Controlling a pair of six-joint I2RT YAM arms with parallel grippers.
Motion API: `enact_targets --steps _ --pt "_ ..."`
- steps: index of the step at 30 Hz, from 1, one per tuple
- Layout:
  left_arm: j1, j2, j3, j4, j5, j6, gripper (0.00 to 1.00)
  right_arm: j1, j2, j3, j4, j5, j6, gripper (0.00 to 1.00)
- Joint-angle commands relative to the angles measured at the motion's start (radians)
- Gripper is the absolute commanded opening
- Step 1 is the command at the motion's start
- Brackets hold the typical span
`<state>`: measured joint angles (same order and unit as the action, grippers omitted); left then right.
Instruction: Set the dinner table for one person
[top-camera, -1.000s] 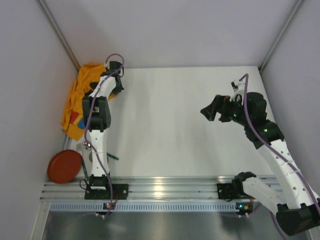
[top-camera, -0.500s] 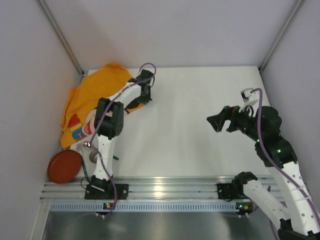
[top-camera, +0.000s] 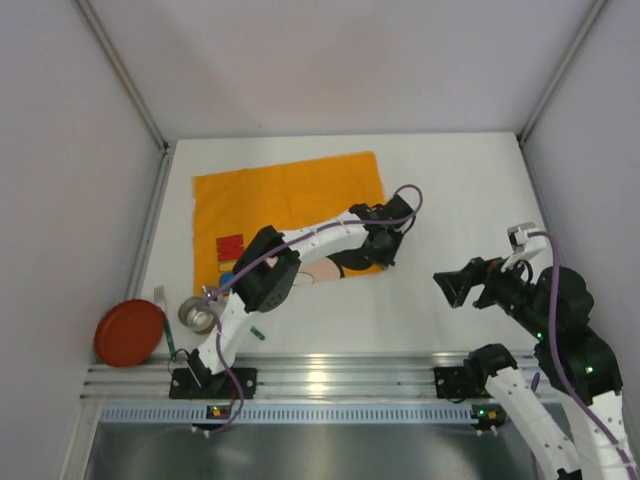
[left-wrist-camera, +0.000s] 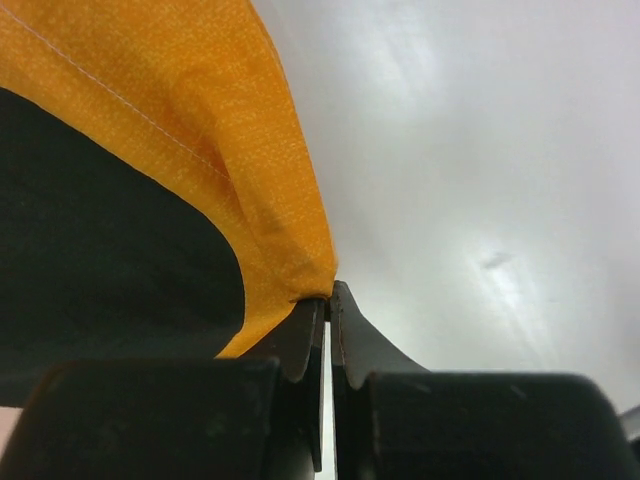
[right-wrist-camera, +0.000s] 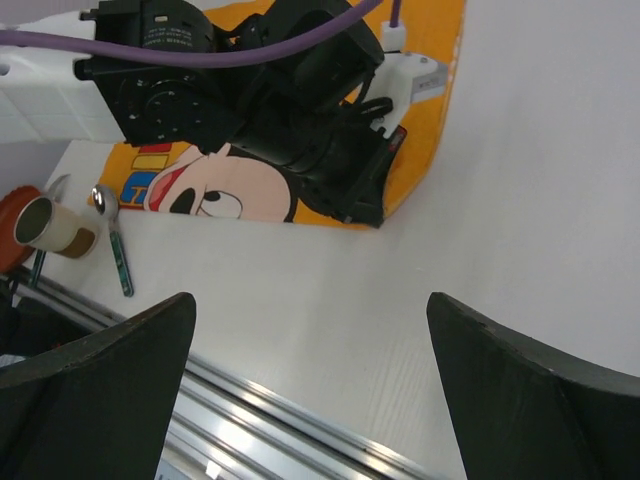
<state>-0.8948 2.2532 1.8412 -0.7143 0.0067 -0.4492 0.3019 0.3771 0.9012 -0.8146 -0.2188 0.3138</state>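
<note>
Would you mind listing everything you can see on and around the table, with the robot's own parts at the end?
Table: one, white, fills the workspace.
Cloth: one, orange with a cartoon mouse, spread flat on the table's left half.
Plate: one, red, near left corner.
Cup: one, silvery, just right of the plate.
Spoon: one, green handle, beside the cup.
Second utensil: one, green handle, between plate and cup; type unclear.
Left gripper: one, black, shut on the cloth's near right corner.
Right gripper: one, black, open and holding nothing, over the table's right side.
</note>
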Motion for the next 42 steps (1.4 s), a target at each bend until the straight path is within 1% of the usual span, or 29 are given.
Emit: enact_targets --steps 1,2,4,8,10,12,16,19,20,21,22,23,24,27,29,30,31,32,33,34,35,36,38,39,41,42 --pt "-0.111 0.099 0.181 -0.043 0.05 -0.049 0.0 0.011 -0.066 0.057 -0.135 0.061 0.021 1.0" --pt "-0.15 0.124 0.216 -0.056 0.058 -0.062 0.0 0.013 -0.079 0.068 -0.173 0.077 0.022 1.0" --pt "-0.179 0.178 0.3 -0.068 0.062 -0.109 0.0 0.013 -0.119 0.082 -0.21 0.093 0.034 1.0" --pt "-0.219 0.218 0.358 -0.034 0.085 -0.212 0.0 0.011 -0.167 0.12 -0.299 0.114 0.051 1.0" --pt "-0.222 0.221 0.362 -0.013 0.081 -0.262 0.0 0.011 -0.187 0.134 -0.325 0.119 0.062 1.0" --pt "-0.222 0.223 0.371 0.006 0.056 -0.281 0.0 0.013 -0.202 0.153 -0.36 0.119 0.067 1.0" --pt "-0.217 0.249 0.44 0.018 0.03 -0.316 0.0 0.013 -0.221 0.186 -0.425 0.124 0.071 1.0" --pt "-0.208 0.27 0.486 0.036 0.048 -0.339 0.0 0.011 -0.234 0.197 -0.452 0.127 0.076 1.0" --pt "-0.205 0.27 0.492 0.045 0.058 -0.345 0.17 0.011 -0.236 0.203 -0.455 0.125 0.077 1.0" --pt "-0.202 0.267 0.495 0.055 0.064 -0.35 0.28 0.013 -0.241 0.206 -0.46 0.125 0.082 1.0" --pt "-0.201 0.252 0.498 0.061 0.058 -0.356 0.45 0.011 -0.239 0.206 -0.465 0.125 0.084 1.0" --pt "-0.201 0.24 0.497 0.059 0.046 -0.358 0.59 0.011 -0.242 0.208 -0.465 0.122 0.088 1.0" --pt "-0.202 0.223 0.492 0.058 0.036 -0.356 0.93 0.013 -0.245 0.206 -0.465 0.121 0.091 1.0" --pt "-0.201 0.132 0.451 0.035 0.003 -0.336 0.98 0.011 -0.245 0.2 -0.463 0.114 0.093 1.0" --pt "-0.201 0.034 0.388 -0.028 -0.084 -0.324 0.98 0.011 -0.242 0.199 -0.459 0.114 0.093 1.0" --pt "-0.201 -0.043 0.316 -0.057 -0.12 -0.315 0.98 0.011 -0.242 0.199 -0.457 0.114 0.09 1.0" --pt "-0.201 -0.087 0.267 -0.079 -0.151 -0.312 0.98 0.011 -0.242 0.196 -0.456 0.114 0.088 1.0" --pt "-0.201 -0.131 0.21 -0.117 -0.227 -0.313 0.98 0.013 -0.245 0.193 -0.454 0.118 0.087 1.0" --pt "-0.201 -0.229 0.149 -0.131 -0.262 -0.334 0.98 0.011 -0.247 0.188 -0.451 0.118 0.087 1.0" --pt "-0.201 -0.277 0.009 -0.137 -0.29 -0.347 0.98 0.011 -0.25 0.176 -0.443 0.118 0.087 1.0" --pt "-0.197 -0.324 -0.064 -0.154 -0.35 -0.364 0.98 0.013 -0.256 0.168 -0.439 0.111 0.085 1.0" --pt "-0.197 -0.419 -0.2 -0.163 -0.372 -0.412 0.98 0.013 -0.257 0.16 -0.433 0.107 0.085 1.0" --pt "-0.188 -0.507 -0.331 -0.18 -0.413 -0.477 0.97 0.011 -0.259 0.14 -0.417 0.093 0.084 1.0" --pt "-0.185 -0.594 -0.452 -0.189 -0.436 -0.544 0.96 0.013 -0.257 0.134 -0.407 0.087 0.084 1.0" --pt "-0.171 -0.674 -0.557 -0.203 -0.447 -0.615 0.95 0.011 -0.253 0.117 -0.394 0.073 0.079 1.0" --pt "-0.167 -0.746 -0.644 -0.217 -0.453 -0.675 0.95 0.013 -0.251 0.113 -0.39 0.068 0.076 1.0"
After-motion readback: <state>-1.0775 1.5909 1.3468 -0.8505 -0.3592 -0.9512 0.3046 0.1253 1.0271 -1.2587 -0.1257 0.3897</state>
